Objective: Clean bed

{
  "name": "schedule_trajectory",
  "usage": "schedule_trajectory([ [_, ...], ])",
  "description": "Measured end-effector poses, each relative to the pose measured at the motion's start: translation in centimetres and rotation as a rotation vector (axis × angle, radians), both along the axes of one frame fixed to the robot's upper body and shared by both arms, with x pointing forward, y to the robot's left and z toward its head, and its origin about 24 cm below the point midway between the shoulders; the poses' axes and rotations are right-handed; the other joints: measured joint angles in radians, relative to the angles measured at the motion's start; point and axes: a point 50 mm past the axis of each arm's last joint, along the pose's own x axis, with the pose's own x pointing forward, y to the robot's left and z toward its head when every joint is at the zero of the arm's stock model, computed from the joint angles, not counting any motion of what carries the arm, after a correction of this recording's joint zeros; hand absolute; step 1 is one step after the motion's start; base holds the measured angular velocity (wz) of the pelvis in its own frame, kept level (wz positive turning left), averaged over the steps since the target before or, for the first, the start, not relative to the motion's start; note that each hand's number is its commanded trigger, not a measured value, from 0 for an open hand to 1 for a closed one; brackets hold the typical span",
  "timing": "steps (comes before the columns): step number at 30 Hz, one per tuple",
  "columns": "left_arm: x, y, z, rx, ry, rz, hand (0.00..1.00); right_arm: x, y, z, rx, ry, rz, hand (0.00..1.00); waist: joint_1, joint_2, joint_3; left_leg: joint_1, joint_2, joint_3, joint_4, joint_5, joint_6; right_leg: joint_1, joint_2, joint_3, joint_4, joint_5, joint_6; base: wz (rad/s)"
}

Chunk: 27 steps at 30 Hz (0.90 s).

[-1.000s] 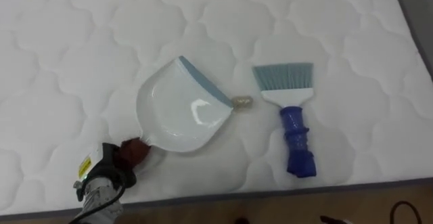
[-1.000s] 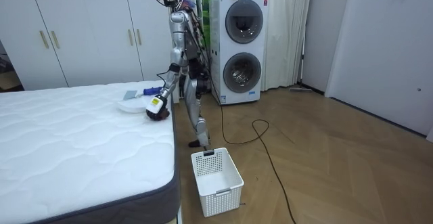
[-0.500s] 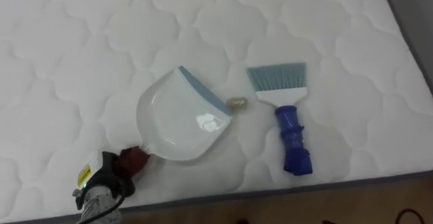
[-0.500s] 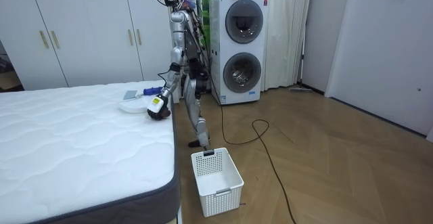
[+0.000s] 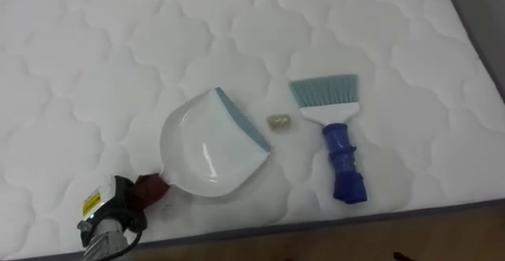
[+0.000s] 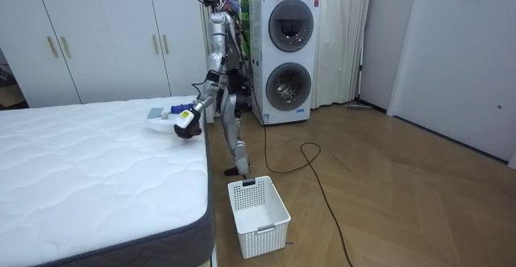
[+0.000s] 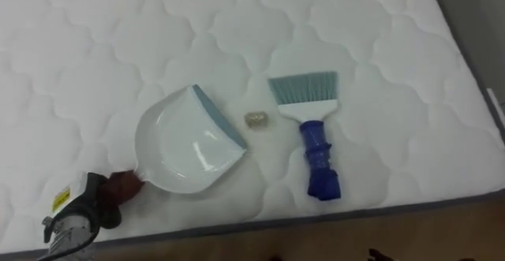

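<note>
Left eye view, lower left: the left hand [image 5: 117,211] has its fingers clenched round the handle of the white dustpan [image 5: 209,147], which lies on the bed [image 5: 95,56]. A small crumpled scrap [image 5: 279,122] sits just beside the pan's lip — between it and the blue brush [image 5: 339,143], centre right.
</note>
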Motion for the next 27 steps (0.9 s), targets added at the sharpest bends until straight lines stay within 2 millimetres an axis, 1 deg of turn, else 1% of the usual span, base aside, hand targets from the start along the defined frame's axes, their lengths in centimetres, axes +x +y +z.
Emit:
schedule_trajectory([
  [3, 0.0, 0.8, 0.4, 0.065, -0.029, -0.012, 1.0, 0.4, -1.0, 0.5, -0.03, -0.028, -0.078, 0.0, 0.0, 0.001, -0.0003, -0.001, -0.003, 0.014, 0.001, 0.0, 0.0, -0.021, -0.006, 0.006, 0.03, -0.009, -0.005, -0.12],
  [6, -0.5, 1.0, 0.4, 0.094, -0.045, 0.003, 1.0, 1.3, -1.9, 1.1, -0.066, -0.071, -0.169, 0.0, -0.01, 0.003, -0.0006, -0.013, -0.006, 0.023, 0.007, 0.0, 0.0, -0.044, -0.015, 0.01, 0.056, -0.02, -0.008, -0.08],
  [8, -0.4, 1.1, 0.6, 0.107, -0.063, 0.005, 1.0, 3.0, -2.2, 1.8, -0.069, -0.14, -0.268, 0.0, -0.019, 0.001, 0.0003, -0.04, -0.006, 0.028, 0.037, 0.0, 0.0, -0.074, -0.017, 0.019, 0.081, -0.024, -0.011, -0.06],
  [10, -0.3, 1.0, 0.7, 0.116, -0.081, 0.001, 1.0, 4.1, -2.5, 2.4, -0.079, -0.196, -0.335, 0.0, -0.022, 0.0, 0.0008, -0.057, -0.006, 0.031, 0.049, 0.0, 0.0, -0.093, -0.018, 0.023, 0.094, -0.025, -0.011, -0.03],
  [13, 0.0, 0.9, 1.0, 0.132, -0.116, -0.005, 1.0, 5.8, -2.8, 3.4, -0.104, -0.27, -0.398, 0.0, -0.02, -0.004, 0.0012, -0.084, -0.005, 0.039, 0.068, 0.0, 0.0, -0.124, -0.021, 0.031, 0.108, -0.028, -0.013, -0.03],
  [15, 0.1, 1.1, 1.2, 0.144, -0.131, -0.003, 1.0, 7.1, -3.0, 4.2, -0.122, -0.313, -0.428, 0.0, -0.018, -0.009, 0.0034, -0.095, -0.006, 0.046, 0.073, 0.0, 0.0, -0.142, -0.025, 0.037, 0.124, -0.031, -0.014, -0.08],
  [16, 0.1, 1.3, 1.3, 0.151, -0.137, 0.0, 1.0, 8.0, -3.1, 4.9, -0.133, -0.348, -0.448, 0.0, -0.021, -0.012, 0.0049, -0.103, -0.006, 0.051, 0.079, 0.0, 0.0, -0.155, -0.026, 0.043, 0.136, -0.032, -0.015, -0.09],
  [17, 0.2, 1.5, 1.5, 0.159, -0.145, 0.0, 1.0, 9.0, -3.2, 5.6, -0.144, -0.386, -0.463, 0.0, -0.023, -0.019, 0.0086, -0.11, -0.009, 0.053, 0.084, 0.0, 0.0, -0.166, -0.03, 0.046, 0.149, -0.037, -0.016, -0.06],
  [18, 0.3, 1.6, 1.6, 0.162, -0.149, -0.001, 1.0, 9.3, -3.2, 5.9, -0.154, -0.403, -0.466, 0.0, -0.023, -0.023, 0.0108, -0.113, -0.009, 0.054, 0.087, 0.0, 0.0, -0.171, -0.032, 0.046, 0.155, -0.039, -0.016, 0.0],
  [19, 0.3, 1.7, 1.7, 0.167, -0.156, 0.0, 1.0, 9.9, -3.2, 6.5, -0.17, -0.433, -0.473, 0.0, -0.023, -0.028, 0.01, -0.121, -0.008, 0.053, 0.092, 0.0, 0.0, -0.178, -0.031, 0.046, 0.158, -0.039, -0.017, 0.0],
  [22, 0.2, 1.8, 1.7, 0.176, -0.16, 0.006, 1.0, 11.4, -3.2, 8.1, -0.271, -0.499, -0.417, 0.0, -0.016, -0.035, 0.0123, -0.142, -0.005, 0.057, 0.101, 0.0, 0.0, -0.199, -0.028, 0.05, 0.161, -0.037, -0.02, -0.03],
  [25, 0.0, 1.9, 1.6, 0.169, -0.152, 0.021, 1.0, 12.6, -3.1, 9.7, -0.358, -0.57, -0.359, 0.0, -0.017, -0.035, 0.012, -0.142, -0.004, 0.057, 0.099, 0.0, 0.0, -0.198, -0.028, 0.046, 0.158, -0.036, -0.021, -0.01],
  [27, 0.1, 1.8, 1.6, 0.157, -0.145, 0.023, 1.0, 13.4, -3.0, 10.7, -0.388, -0.615, -0.352, 0.0, -0.017, -0.036, 0.0118, -0.152, -0.004, 0.057, 0.1, 0.0, 0.0, -0.209, -0.029, 0.046, 0.163, -0.036, -0.021, 0.0],
])
